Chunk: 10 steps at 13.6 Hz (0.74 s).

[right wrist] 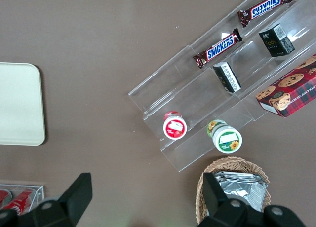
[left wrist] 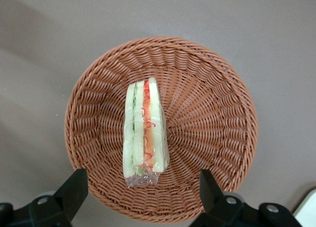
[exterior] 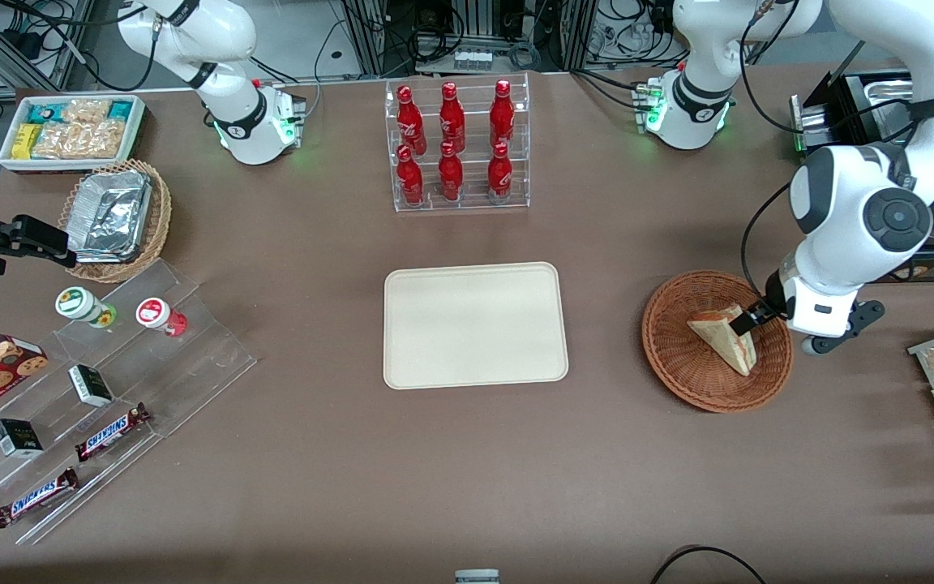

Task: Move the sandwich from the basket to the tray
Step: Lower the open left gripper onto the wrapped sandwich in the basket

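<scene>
Brown tabletop carries everything, and the sandwich [left wrist: 144,131] lies on its side in the middle of the basket [left wrist: 217,118], filling edge upward, so a straight drop can pinch its bread faces. Directly above hangs the gripper [left wrist: 143,190], fingers [left wrist: 74,187] spread wide, grasping nothing. Toward the parked arm's end of the table, the tray [exterior: 475,324] waits bare, well apart.

Cola bottles [exterior: 452,146], Snickers bars [exterior: 113,431]
</scene>
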Tool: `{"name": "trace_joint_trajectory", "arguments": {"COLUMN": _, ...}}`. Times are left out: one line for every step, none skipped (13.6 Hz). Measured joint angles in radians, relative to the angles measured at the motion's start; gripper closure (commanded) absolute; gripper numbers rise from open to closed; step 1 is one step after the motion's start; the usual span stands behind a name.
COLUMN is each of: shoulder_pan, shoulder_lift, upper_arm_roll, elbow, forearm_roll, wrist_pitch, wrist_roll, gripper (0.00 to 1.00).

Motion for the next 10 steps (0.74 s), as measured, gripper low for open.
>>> {"name": "trace_joint_trajectory", "arguments": {"shoulder_pan": 0.0, "shoulder_lift": 0.006, "upper_arm_roll": 0.0, "elbow": -0.01, "forearm_roll": 0.0, "wrist_pitch": 0.016, "wrist_roll": -0.012, "gripper": 0.0}}
{"name": "trace_joint_trajectory", "arguments": {"shoulder_pan": 0.0, "shoulder_lift": 0.011, "upper_arm_roll": 0.0, "elbow": -0.02, "forearm_roll": 0.0, "wrist_pitch": 0.032, "wrist_roll": -0.017, "gripper": 0.0}}
{"name": "trace_joint_trajectory", "arguments": {"shoulder_pan": 0.0, "shoulder_lift": 0.015, "upper_arm_roll": 0.0, "elbow": -0.032, "forearm_roll": 0.0, "wrist_pitch": 0.049, "wrist_roll": -0.019, "gripper": 0.0}}
{"name": "trace_joint_trajectory", "arguments": {"shoulder_pan": 0.0, "shoulder_lift": 0.017, "upper_arm_roll": 0.0, "elbow": -0.048, "forearm_roll": 0.0, "wrist_pitch": 0.069, "wrist_roll": -0.02, "gripper": 0.0}}
{"name": "trace_joint_trajectory", "arguments": {"shoulder_pan": 0.0, "shoulder_lift": 0.018, "upper_arm_roll": 0.0, "elbow": -0.064, "forearm_roll": 0.0, "wrist_pitch": 0.089, "wrist_roll": -0.02, "gripper": 0.0}}
{"name": "trace_joint_trajectory", "arguments": {"shoulder_pan": 0.0, "shoulder_lift": 0.02, "upper_arm_roll": 0.0, "elbow": -0.078, "forearm_roll": 0.0, "wrist_pitch": 0.105, "wrist_roll": -0.021, "gripper": 0.0}}
{"name": "trace_joint_trajectory", "arguments": {"shoulder_pan": 0.0, "shoulder_lift": 0.023, "upper_arm_roll": 0.0, "elbow": -0.088, "forearm_roll": 0.0, "wrist_pitch": 0.113, "wrist_roll": -0.021, "gripper": 0.0}}
{"name": "trace_joint_trajectory", "arguments": {"shoulder_pan": 0.0, "shoulder_lift": 0.029, "upper_arm_roll": 0.0, "elbow": -0.093, "forearm_roll": 0.0, "wrist_pitch": 0.118, "wrist_roll": -0.021, "gripper": 0.0}}
{"name": "trace_joint_trajectory", "arguments": {"shoulder_pan": 0.0, "shoulder_lift": 0.036, "upper_arm_roll": 0.0, "elbow": -0.095, "forearm_roll": 0.0, "wrist_pitch": 0.127, "wrist_roll": -0.021, "gripper": 0.0}}
{"name": "trace_joint_trajectory", "arguments": {"shoulder_pan": 0.0, "shoulder_lift": 0.044, "upper_arm_roll": 0.0, "elbow": -0.095, "forearm_roll": 0.0, "wrist_pitch": 0.134, "wrist_roll": -0.021, "gripper": 0.0}}
